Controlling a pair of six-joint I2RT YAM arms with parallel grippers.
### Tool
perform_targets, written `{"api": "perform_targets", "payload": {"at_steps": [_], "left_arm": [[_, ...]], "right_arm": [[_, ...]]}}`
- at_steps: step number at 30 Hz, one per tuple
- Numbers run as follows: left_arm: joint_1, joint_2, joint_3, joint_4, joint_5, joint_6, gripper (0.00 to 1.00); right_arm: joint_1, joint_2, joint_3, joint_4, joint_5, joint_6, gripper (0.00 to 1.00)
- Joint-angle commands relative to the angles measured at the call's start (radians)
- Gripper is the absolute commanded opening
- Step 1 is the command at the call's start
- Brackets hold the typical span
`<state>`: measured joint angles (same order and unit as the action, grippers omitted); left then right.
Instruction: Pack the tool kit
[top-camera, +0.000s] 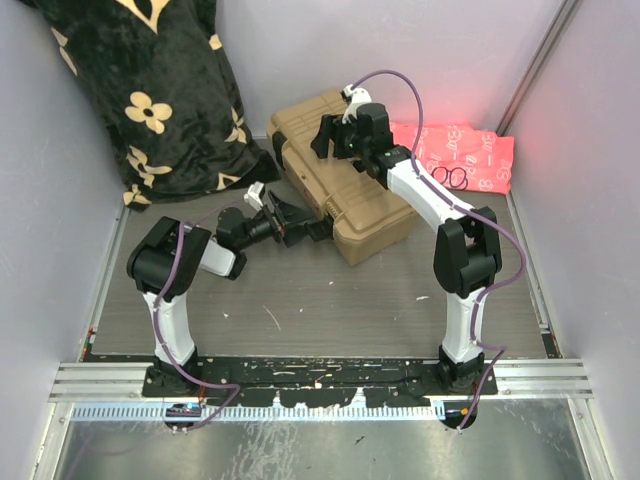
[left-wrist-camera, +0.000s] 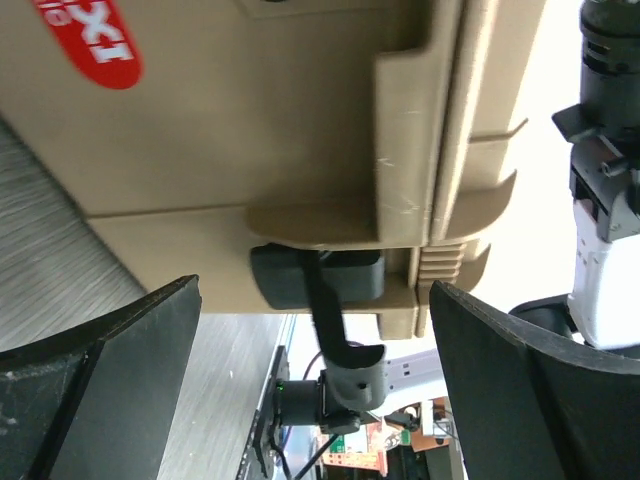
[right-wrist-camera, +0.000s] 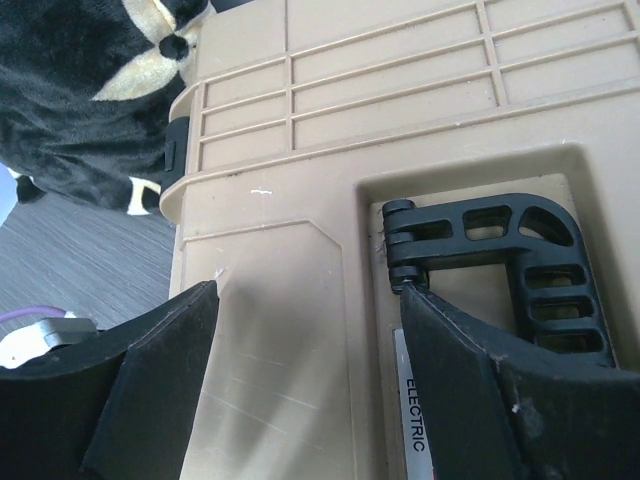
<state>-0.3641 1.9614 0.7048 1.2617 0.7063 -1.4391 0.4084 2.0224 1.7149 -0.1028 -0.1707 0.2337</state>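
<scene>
Scene: seen from above, two robot arms reach over a grey desk (top-camera: 300, 300) between pale walls.
Toolbox: the tan toolbox (top-camera: 345, 190) sits on the desk just past centre, toward 12 o'clock, at an angle.
Lid: the ribbed lid (right-wrist-camera: 400, 90) lies down flat on the box; the black handle (right-wrist-camera: 500, 265) is folded into its recess.
Left gripper: the left gripper (left-wrist-camera: 315, 290) is spread wide at the box's near side, toward 9 o'clock of the box. It holds nothing, and a black latch (left-wrist-camera: 315, 275) sits between its fingers.
Right gripper: the right gripper (right-wrist-camera: 305, 300) is also spread wide and holds nothing. It hovers over the lid beside the handle.
Other things: a black floral blanket (top-camera: 150, 90) is heaped at 10 o'clock. A pink cloth (top-camera: 470, 150) lies at 2 o'clock with a small black looped item (top-camera: 456, 179) on it, too small to name.
Done, as judged: no pliers or screwdrivers show loose on the desk, so they are probably inside already, with the lid closed over them.
Left, as judged: fastening the latches. Whether this latch is snapped shut cannot be told. If the looped item belongs to the kit, it is not yet packed.
</scene>
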Motion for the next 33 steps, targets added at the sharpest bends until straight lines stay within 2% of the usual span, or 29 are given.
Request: {"api": "perform_targets", "payload": {"at_steps": [1, 12, 22, 28, 33], "left_arm": [[-0.039, -0.059, 0.019, 0.169, -0.013, -0.031, 0.98], [-0.159, -0.09, 0.008, 0.1, -0.019, 0.002, 0.98], [-0.146, -0.128, 0.061, 0.094, -0.03, 0.033, 0.98], [-0.111, -0.107, 0.027, 0.056, -0.042, 0.09, 0.98], [-0.086, -0.117, 0.07, 0.067, -0.035, 0.085, 0.98]], "right_arm": [[-0.009, 0.213, -0.185, -0.772, 0.08, 0.028, 0.8], [-0.01, 0.212, -0.174, -0.766, 0.072, 0.031, 0.8], [-0.009, 0.17, -0.264, -0.718, 0.063, 0.044, 0.8], [-0.005, 0.16, -0.268, -0.716, 0.063, 0.049, 0.8], [0.002, 0.157, -0.273, -0.716, 0.065, 0.054, 0.8]]}}
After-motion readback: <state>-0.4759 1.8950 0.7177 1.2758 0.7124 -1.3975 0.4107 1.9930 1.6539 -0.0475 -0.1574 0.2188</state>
